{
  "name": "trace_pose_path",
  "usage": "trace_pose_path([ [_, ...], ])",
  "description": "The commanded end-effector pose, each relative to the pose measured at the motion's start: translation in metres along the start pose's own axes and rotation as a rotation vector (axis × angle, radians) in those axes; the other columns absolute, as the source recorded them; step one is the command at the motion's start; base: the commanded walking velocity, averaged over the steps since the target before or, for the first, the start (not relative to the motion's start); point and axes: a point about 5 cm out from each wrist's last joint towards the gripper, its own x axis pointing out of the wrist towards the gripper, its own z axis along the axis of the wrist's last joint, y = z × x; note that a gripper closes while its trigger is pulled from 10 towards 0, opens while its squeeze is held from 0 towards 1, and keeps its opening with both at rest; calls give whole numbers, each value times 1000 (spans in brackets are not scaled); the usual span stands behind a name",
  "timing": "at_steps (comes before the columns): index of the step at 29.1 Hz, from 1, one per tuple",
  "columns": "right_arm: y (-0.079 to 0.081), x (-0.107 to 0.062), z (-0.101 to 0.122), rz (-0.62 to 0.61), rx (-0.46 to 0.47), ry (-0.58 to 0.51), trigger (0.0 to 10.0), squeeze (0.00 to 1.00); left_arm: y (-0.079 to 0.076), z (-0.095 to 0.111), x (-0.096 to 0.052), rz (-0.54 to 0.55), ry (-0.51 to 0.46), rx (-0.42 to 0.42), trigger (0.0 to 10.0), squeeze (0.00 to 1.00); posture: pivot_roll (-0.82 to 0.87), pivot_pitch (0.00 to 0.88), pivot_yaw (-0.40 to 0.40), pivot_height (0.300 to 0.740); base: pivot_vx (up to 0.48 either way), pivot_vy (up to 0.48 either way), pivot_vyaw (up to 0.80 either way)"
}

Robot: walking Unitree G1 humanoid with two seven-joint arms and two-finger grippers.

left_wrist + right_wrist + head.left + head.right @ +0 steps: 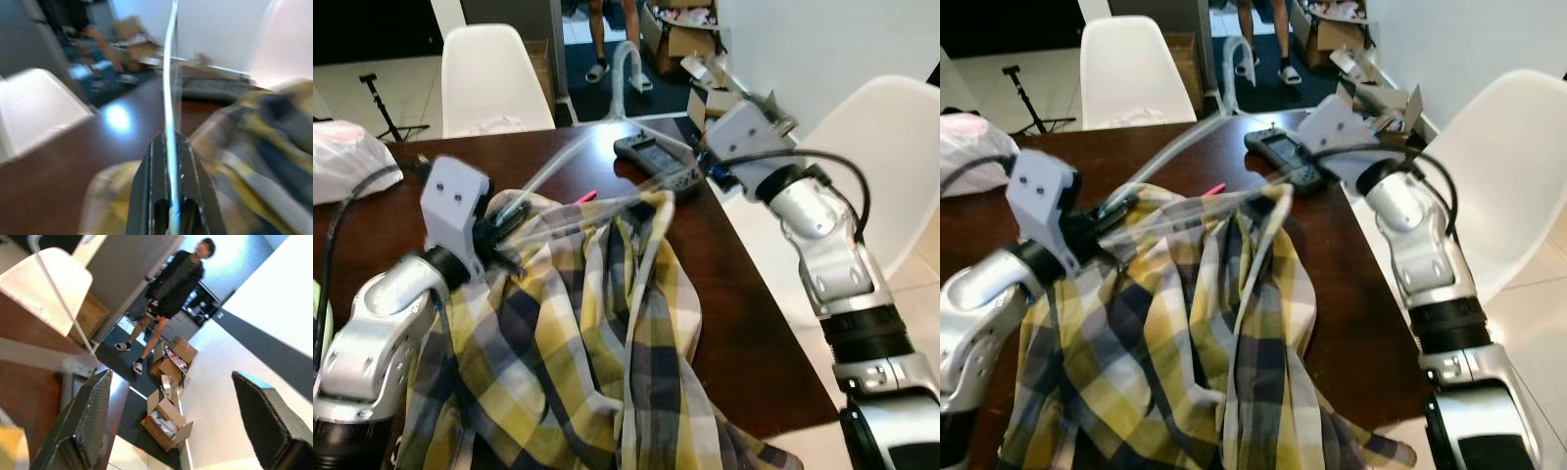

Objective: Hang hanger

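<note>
Clear plastic hanger (570, 192) held above yellow-navy plaid shirt (578, 333) on dark wood table (744, 323).
L gripper (169, 147) pinching hanger above shirt; R gripper (171, 426) spread wide, beyond shirt.

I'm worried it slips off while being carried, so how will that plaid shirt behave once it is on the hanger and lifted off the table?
Likely floppy: the plaid shirt lies in loose folds on the table. It probably weighs little, so the thin hanger clamped in the left hand may flex only slightly. Draped unevenly, it could slide off.

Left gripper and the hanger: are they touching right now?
Touching. In the left wrist view the left gripper has its black fingers closed flat on the hanger, whose pale rod runs straight out between them.
</note>
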Motion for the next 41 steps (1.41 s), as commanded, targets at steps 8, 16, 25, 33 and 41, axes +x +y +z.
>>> trace_pose_path([
  [8, 16, 5, -2, -35, 576, 63, 10000, 0, -12, 22, 9, 85, -136, 299, 0, 0, 25, 161, 14, 740, 0, 0, 0],
  [16, 55, 2, 14, 278, 1271, 82, 10000, 0, -31, 15, 8, 20, -167, 540, 0, 0, 26, 160, 15, 740, 0, 0, 0],
  [25, 61, 1, 28, 364, 1444, 51, 10000, 0, -50, 2, 7, -62, -180, 626, 0, 0, 28, 154, 12, 740, 0, 0, 0],
  [33, 70, 0, 25, 386, 1408, 171, 10000, 0, -68, -3, 7, -127, -199, 650, 0, 0, 25, 151, 12, 740, 0, 0, 0],
  [41, 76, -2, 22, 386, 1348, 274, 10000, 0, -80, -6, 7, -168, -221, 661, 0, 0, 25, 148, 15, 740, 0, 0, 0],
])
